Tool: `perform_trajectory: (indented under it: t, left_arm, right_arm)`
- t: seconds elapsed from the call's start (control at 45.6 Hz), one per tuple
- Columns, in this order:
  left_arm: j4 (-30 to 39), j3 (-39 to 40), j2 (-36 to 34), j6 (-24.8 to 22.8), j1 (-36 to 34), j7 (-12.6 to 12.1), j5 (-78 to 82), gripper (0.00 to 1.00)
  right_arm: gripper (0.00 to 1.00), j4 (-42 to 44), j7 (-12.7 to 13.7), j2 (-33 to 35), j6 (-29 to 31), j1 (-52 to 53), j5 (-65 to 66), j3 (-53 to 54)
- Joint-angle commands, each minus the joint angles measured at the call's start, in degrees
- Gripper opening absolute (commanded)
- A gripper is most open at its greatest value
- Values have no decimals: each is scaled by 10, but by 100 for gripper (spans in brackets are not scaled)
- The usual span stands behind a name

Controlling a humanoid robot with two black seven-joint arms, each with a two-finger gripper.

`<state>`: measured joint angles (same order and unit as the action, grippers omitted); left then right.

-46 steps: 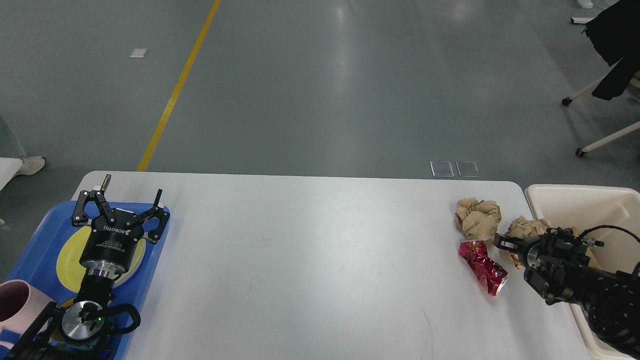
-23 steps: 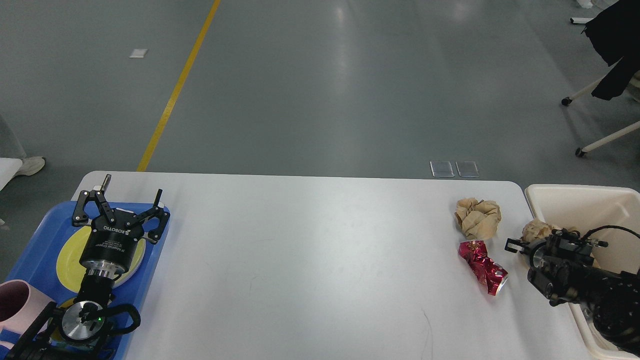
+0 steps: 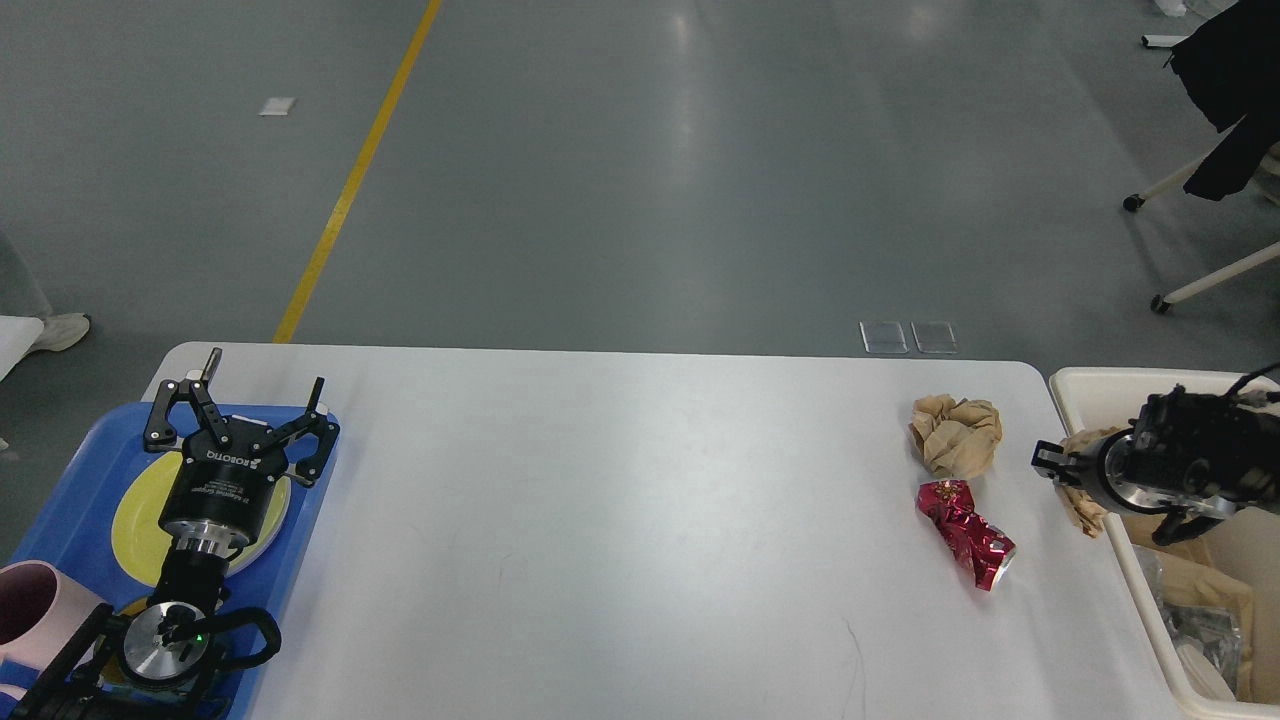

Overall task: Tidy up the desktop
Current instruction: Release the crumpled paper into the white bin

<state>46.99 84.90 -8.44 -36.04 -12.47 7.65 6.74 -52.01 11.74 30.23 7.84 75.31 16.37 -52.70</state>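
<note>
The white worktop (image 3: 620, 520) spans the view. A light, soft paper ball (image 3: 955, 433) and a crushed red can (image 3: 965, 532) lie near its right end, both easily pinched across the middle. The left pincer (image 3: 240, 410) gapes above the blue tray (image 3: 70, 470). The right pincer (image 3: 1075, 475) is clamped on brown paper (image 3: 1085, 505) at the bin (image 3: 1110, 385) rim.

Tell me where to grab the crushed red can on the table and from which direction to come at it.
Grip the crushed red can across its narrow, pinched middle, coming straight down from above. It lies flat on the desktop, long axis running diagonally, so set the fingers across that axis. The crumpled paper ball sits just beyond its far end, so a top approach likely avoids it.
</note>
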Motion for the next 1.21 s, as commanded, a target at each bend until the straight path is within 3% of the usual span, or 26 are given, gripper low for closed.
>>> perform_trajectory:
  t: [0.0, 0.285, 0.351, 0.417, 0.482, 0.68, 0.921, 1.184]
  left_arm:
    - [0, 0, 0, 0, 0, 0, 0, 97]
    - [-1, 0, 0, 0, 1, 0, 0, 97]
    - [-1, 0, 0, 0, 0, 0, 0, 97]
    - [0, 0, 0, 0, 0, 0, 0, 97]
    - [0, 0, 0, 0, 1, 0, 0, 97]
    - [-1, 0, 0, 0, 1, 0, 0, 97]
    - [0, 0, 0, 0, 1, 0, 0, 97]
    - [0, 0, -1, 0, 1, 0, 0, 97]
  right_arm:
    - [0, -113, 4, 26, 69, 144, -4, -106]
    - [0, -343, -20, 26, 214, 467, -69, -307]
    - [0, -369, -59, 20, 221, 495, -70, -343]
    - [0, -382, -123, 17, 227, 509, -70, -383]
    - [0, -382, -156, 12, 226, 512, -70, -415]
    - [0, -375, -155, 38, 212, 510, -64, -432]
    - [0, -274, -138, 155, 133, 382, -33, -397]
    - [0, -40, -136, 171, 100, 41, -33, -168]
